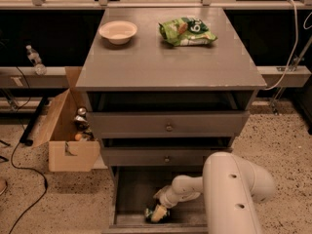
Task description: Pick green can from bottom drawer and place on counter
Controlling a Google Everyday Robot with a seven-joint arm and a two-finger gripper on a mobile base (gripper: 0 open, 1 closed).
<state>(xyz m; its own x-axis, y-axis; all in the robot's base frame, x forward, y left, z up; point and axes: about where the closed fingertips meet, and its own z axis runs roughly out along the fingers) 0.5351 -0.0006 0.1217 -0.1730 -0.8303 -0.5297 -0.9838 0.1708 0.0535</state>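
Note:
The bottom drawer (130, 194) is pulled open at the foot of the grey cabinet. My white arm reaches down into it from the lower right. The gripper (159, 210) is low in the drawer near its front edge, right at the green can (150, 215), of which only a small dark part shows beside the gripper's pale tip. The counter (170, 57) is the broad grey top above.
On the counter stand a pale bowl (118, 31) at the back left and a crinkly green snack bag (186, 31) at the back right. Two knobbed drawers (168, 127) stand slightly open above. A cardboard box (67, 130) with items sits on the floor at the left.

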